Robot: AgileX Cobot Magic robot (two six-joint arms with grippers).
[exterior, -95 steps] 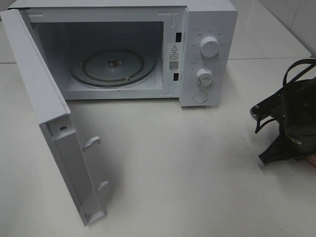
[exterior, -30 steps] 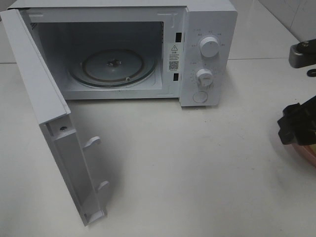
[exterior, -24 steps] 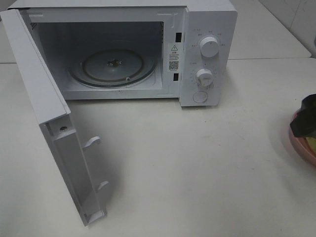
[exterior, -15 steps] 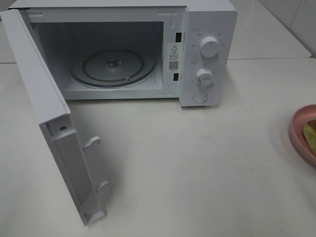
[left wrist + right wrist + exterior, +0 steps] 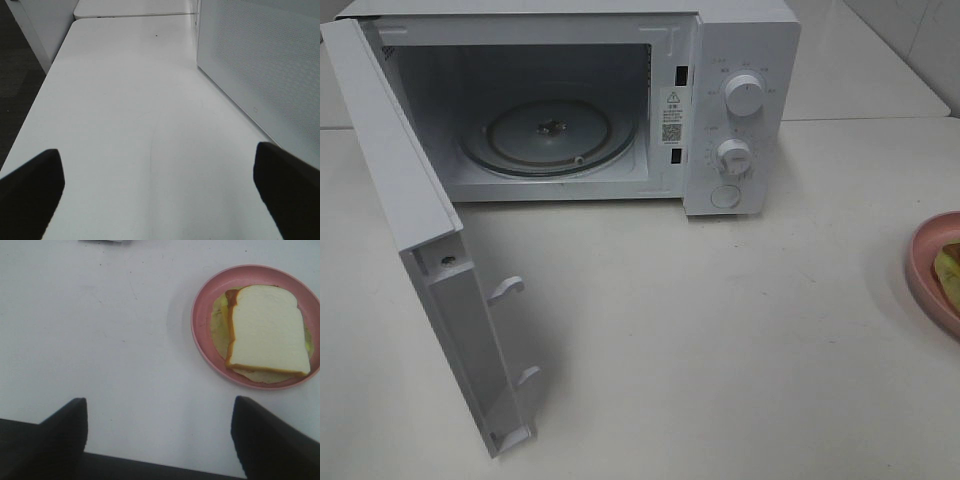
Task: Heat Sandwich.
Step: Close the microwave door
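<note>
The sandwich (image 5: 267, 330), white bread with tan crust and yellow-green filling, lies on a round pink plate (image 5: 200, 335). In the high view only the plate's rim (image 5: 925, 275) and a sliver of sandwich (image 5: 949, 264) show at the right edge. My right gripper (image 5: 165, 440) is open and empty, set back from the plate and apart from it. The white microwave (image 5: 740, 40) stands at the back with its door (image 5: 410, 200) swung wide to the left and its glass turntable (image 5: 548, 135) bare. My left gripper (image 5: 160, 190) is open over bare table beside the door (image 5: 260, 60). Neither arm shows in the high view.
Two knobs (image 5: 744, 97) and a round button sit on the microwave's right panel. The open door juts toward the front left of the table (image 5: 720, 350). A dark strip past the table's edge (image 5: 150, 470) lies under the right gripper. Dark floor (image 5: 20, 70) borders the table's left side.
The right arm has drawn back out of the high view to the right, uncovering the pink plate and sandwich at the table's right edge. The microwave and its door have not moved.
</note>
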